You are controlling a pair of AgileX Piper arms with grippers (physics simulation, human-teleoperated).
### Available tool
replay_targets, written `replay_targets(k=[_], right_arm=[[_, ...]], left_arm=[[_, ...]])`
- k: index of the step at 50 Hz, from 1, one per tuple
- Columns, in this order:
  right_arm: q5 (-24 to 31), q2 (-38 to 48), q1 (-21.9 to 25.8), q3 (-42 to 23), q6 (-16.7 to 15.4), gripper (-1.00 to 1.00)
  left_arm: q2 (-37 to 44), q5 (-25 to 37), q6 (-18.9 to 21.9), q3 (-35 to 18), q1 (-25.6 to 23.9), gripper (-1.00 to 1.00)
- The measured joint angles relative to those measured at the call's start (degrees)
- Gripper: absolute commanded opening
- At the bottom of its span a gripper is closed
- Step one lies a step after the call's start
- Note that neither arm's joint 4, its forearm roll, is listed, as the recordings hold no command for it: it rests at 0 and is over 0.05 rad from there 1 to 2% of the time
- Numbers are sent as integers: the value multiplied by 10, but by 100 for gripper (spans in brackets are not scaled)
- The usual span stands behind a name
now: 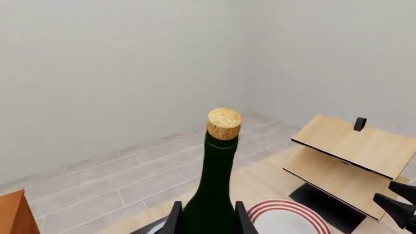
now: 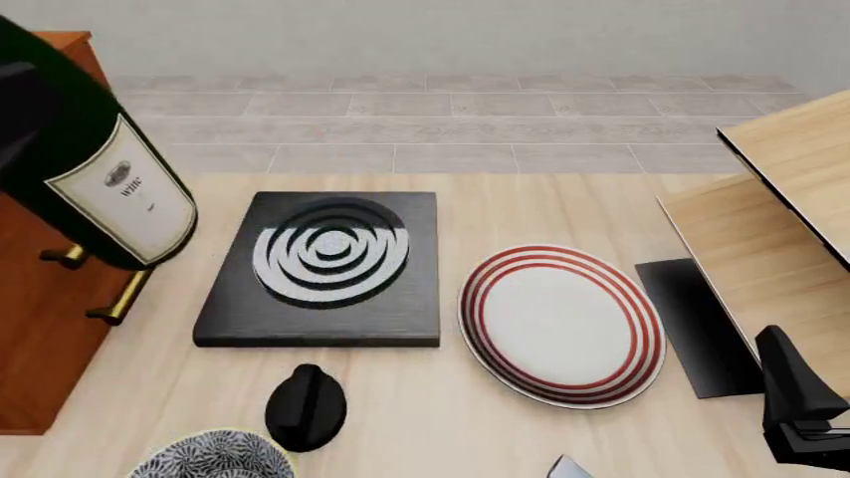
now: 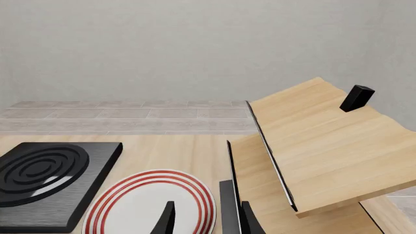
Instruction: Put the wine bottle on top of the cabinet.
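Observation:
The wine bottle point(image 2: 100, 174), dark green with a pale label, hangs high at the far left and tilts in the front view. Its base overlaps the cabinet point(image 2: 40, 339), reddish-brown with brass handles. In the left wrist view my left gripper point(image 1: 208, 214) is shut on the bottle's body point(image 1: 211, 190), and the tan cork point(image 1: 223, 123) points away. A cabinet corner point(image 1: 13, 214) shows beside it. My right gripper point(image 2: 797, 413) sits low at the right by the rack. In the right wrist view it point(image 3: 208, 222) is open and empty.
A black slab with ringed circles point(image 2: 325, 264) lies mid-table. A red-striped white plate point(image 2: 560, 324) lies to its right. A black knob point(image 2: 306, 406) and a patterned bowl point(image 2: 213, 458) are at the front. A pale wooden rack point(image 2: 783, 229) stands at the right.

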Motion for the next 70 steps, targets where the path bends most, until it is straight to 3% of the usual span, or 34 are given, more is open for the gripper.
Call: replay_targets(k=[30, 70], right_arm=[[0, 0, 0, 0, 0, 100], [0, 0, 0, 0, 0, 100]], left_arm=[[4, 96, 9, -127, 124, -100], [73, 146, 24, -243, 275, -100]])
